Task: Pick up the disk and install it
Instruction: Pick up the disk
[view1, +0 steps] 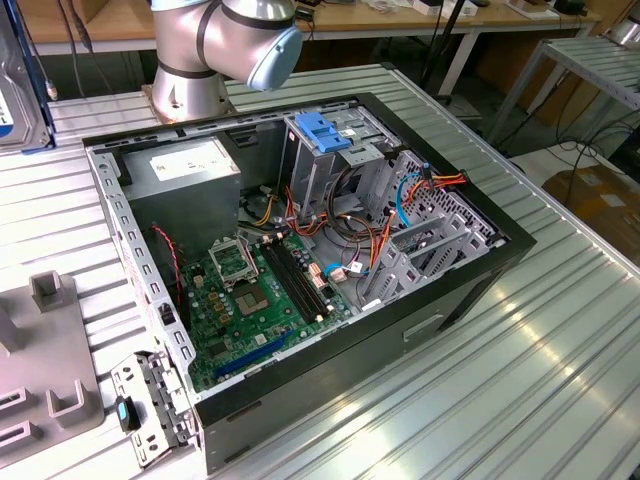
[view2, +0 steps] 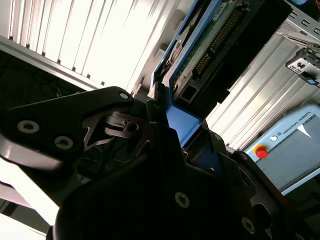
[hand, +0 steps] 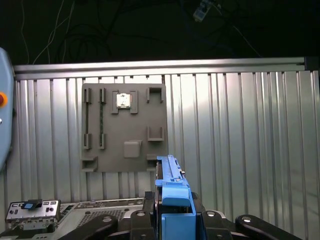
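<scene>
The black two-fingered gripper (hand: 173, 217) is clamped on the disk (hand: 172, 182), a slim grey metal hard drive in a bright blue plastic bracket. In the first wrist view the bracket stands edge-on between the dark finger blocks. In the second wrist view the gripper (view2: 165, 117) pinches the blue frame at one end. From there the disk (view2: 215, 35) reaches away from the fingers, showing its green circuit-board face and a dark connector strip. The disk is carried in the air, clear of the ribbed aluminium table (hand: 240, 140) seen beyond it. Lying on that table in the first wrist view is a flat grey plastic fixture plate (hand: 125, 127) with raised slots and pegs. A pale blue-grey control pendant (view2: 290, 150) with a red button rests beside it. In the exterior view, the arm's silver base joint with a light blue cap (view1: 235, 40) rises at the top of the frame. Just below it sits the open black computer case (view1: 470, 290). Inside the case lie a green motherboard (view1: 250, 300) and a grey power supply box (view1: 190, 170). A tall metal cage topped by a wide blue plate (view1: 325, 130) stands toward the back. The fixture plate (view1: 45, 390) occupies the lower corner at the exterior view's left.
</scene>
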